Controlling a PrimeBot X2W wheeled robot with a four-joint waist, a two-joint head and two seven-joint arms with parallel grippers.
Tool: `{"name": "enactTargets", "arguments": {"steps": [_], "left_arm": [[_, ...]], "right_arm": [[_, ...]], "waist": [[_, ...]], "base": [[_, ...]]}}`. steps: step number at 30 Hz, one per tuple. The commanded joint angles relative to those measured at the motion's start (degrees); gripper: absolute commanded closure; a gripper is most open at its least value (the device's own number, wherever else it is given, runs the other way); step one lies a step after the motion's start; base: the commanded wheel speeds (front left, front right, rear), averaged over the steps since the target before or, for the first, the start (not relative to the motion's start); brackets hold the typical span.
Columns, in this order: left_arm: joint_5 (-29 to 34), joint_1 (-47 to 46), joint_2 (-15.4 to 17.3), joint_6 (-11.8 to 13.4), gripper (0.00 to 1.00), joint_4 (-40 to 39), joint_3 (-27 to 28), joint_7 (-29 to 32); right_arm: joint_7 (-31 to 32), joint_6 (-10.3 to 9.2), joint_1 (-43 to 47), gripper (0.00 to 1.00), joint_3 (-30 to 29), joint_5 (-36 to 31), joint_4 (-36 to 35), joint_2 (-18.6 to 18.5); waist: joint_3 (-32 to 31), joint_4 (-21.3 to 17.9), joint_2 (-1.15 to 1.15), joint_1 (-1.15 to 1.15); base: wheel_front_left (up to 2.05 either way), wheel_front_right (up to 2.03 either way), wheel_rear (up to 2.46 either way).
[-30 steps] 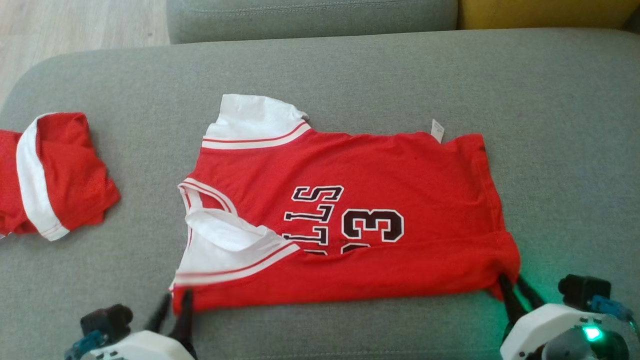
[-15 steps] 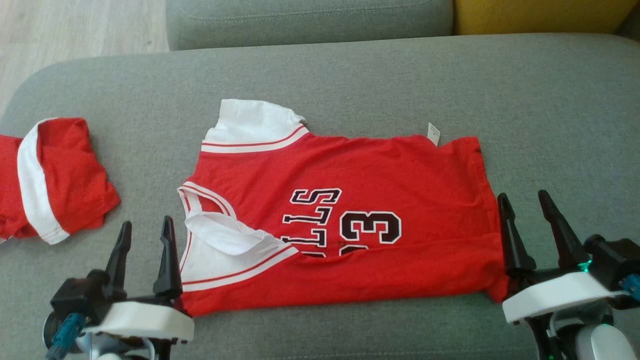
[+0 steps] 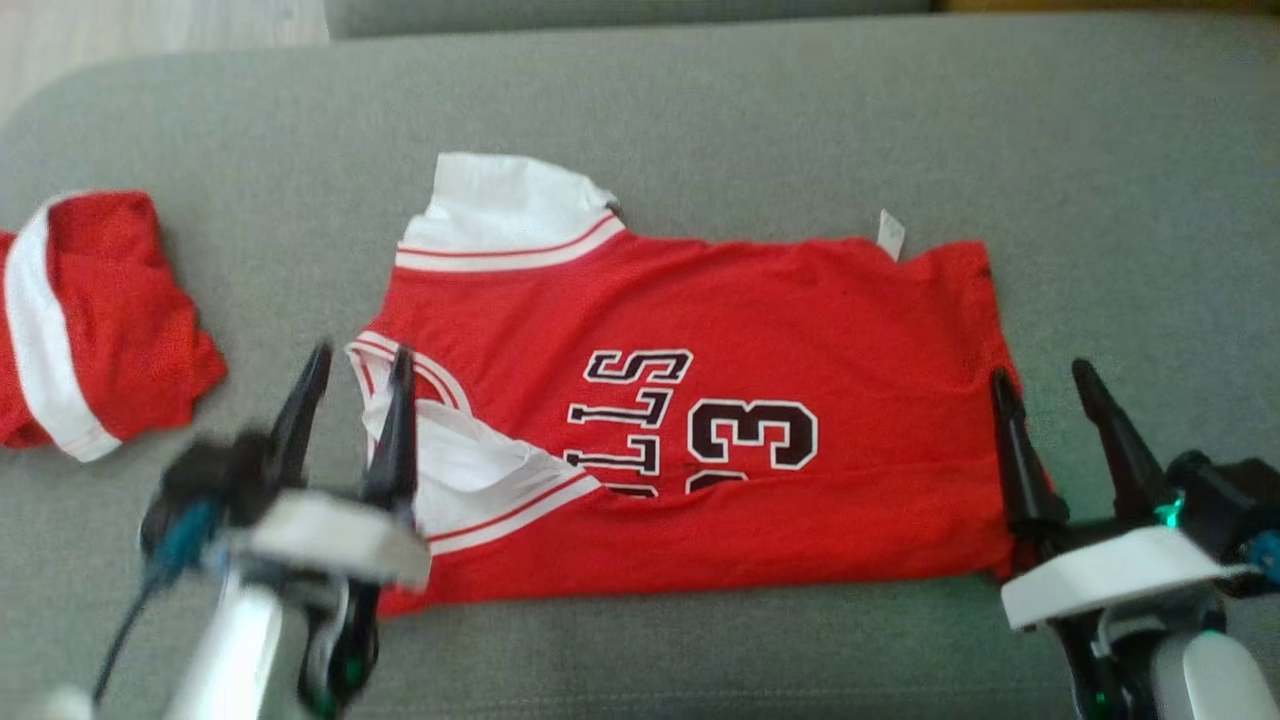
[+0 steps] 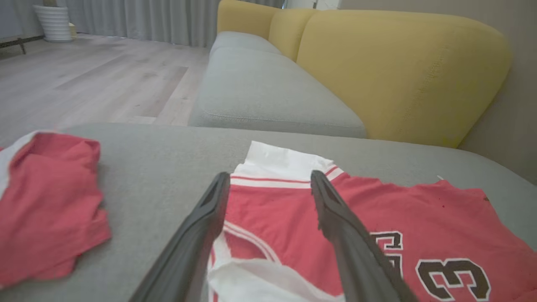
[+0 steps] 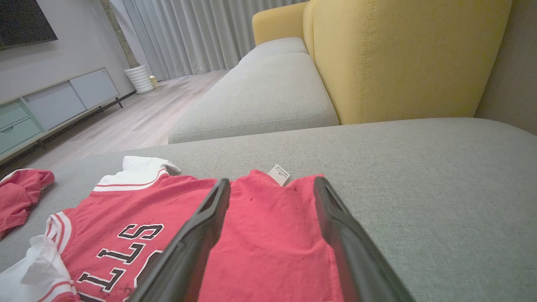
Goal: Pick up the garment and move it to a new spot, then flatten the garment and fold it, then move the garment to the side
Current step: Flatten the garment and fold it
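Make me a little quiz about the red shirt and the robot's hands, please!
1. True or false: a second red garment lies to the robot's left of the red jersey.
2. The jersey's white tag sticks out at its: A) edge far from the robot, B) edge near the robot, C) collar.
3. Fill in: the left gripper and the right gripper are both ____.
Key: 1 true; 2 A; 3 open.
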Motion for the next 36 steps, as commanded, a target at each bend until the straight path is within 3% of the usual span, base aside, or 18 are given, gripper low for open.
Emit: {"name": "enactTargets", "arguments": {"steps": [1, 7, 15, 26, 27, 28, 36], "left_arm": [[-0.36, -8.79, 0.73, -1.56, 0.0, 0.71, 1.01, 0.53], [-1.22, -23.92, -0.69, -4.76, 0.0, 10.9, -0.37, 2.31], [-3.29, -43.61, -0.77, -7.42, 0.0, 32.27, 0.72, 4.41], [-7.84, -54.7, -0.38, -10.07, 0.0, 55.83, 1.44, 8.89], [-8.18, -55.17, -0.42, -10.25, 0.08, 56.94, 1.31, 8.97], [-8.65, -55.91, -0.45, -10.51, 1.0, 58.72, 0.88, 8.77], [-9.46, -57.26, -0.89, -10.86, 1.0, 61.16, -2.05, 2.5]], "right_arm": [[0.05, -0.05, -3.59, 0.0, 1.29, 0.3, -2.46, -0.27], [-0.17, -0.05, -6.81, 0.0, 1.62, 0.22, -2.27, -0.13], [-1.23, -0.05, -11.5, 0.0, 4.36, 0.92, -0.02, 0.11], [-3.0, -0.05, -14.03, 0.0, 5.87, 2.1, 3.57, 0.34], [-3.04, -0.05, -14.12, 0.0, 5.81, 2.16, 3.79, 0.35], [-2.99, -0.05, -14.37, 0.0, 5.67, 2.25, 4.16, 0.36], [-1.75, -0.05, -17.77, 0.0, 2.47, 2.99, 6.38, -1.0]], "waist": [[4.1, 0.1, 0.0, 0.0], [9.63, -0.64, 0.0, 0.0], [15.49, -3.74, 0.0, 0.0], [18.07, -5.97, 0.0, 0.0], [18.05, -5.99, 0.0, 0.0], [17.95, -6.01, 0.0, 0.0], [16.76, -5.35, 0.0, 0.0]], "base": [[0.0, 0.0, 0.0], [0.0, 0.0, 0.0], [0.0, 0.0, 0.0], [0.0, 0.0, 0.0], [0.0, 0.0, 0.0], [0.0, 0.0, 0.0], [0.0, 0.0, 0.0]]}}
